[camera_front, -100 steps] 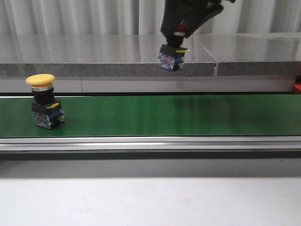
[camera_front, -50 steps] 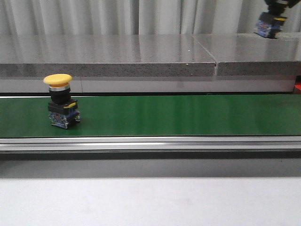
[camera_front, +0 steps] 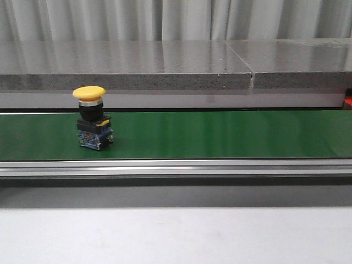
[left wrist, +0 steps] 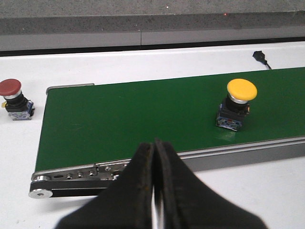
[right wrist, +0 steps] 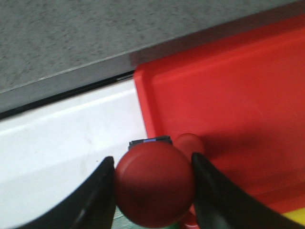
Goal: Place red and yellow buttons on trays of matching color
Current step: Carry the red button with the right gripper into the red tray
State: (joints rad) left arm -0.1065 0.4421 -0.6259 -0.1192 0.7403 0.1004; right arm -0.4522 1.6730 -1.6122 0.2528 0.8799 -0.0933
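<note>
Green conveyor belt (camera_front: 220, 135) carries a yellow button (camera_front: 93, 117) near its left end. Left tool (left wrist: 155, 191) is closed, empty. Right tool (right wrist: 152, 183) grips a red button (right wrist: 153, 188) over the red tray (right wrist: 228, 95) edge.

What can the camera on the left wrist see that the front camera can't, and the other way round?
Only the left wrist view shows the left gripper, its fingers closed together with nothing between them, a red button standing on the white table beyond the end of the belt, and that end of the belt itself. Only the front view shows the grey curtain behind the stone ledge. Both show the yellow button standing upright on the green belt, and the grey stone ledge behind it.
</note>
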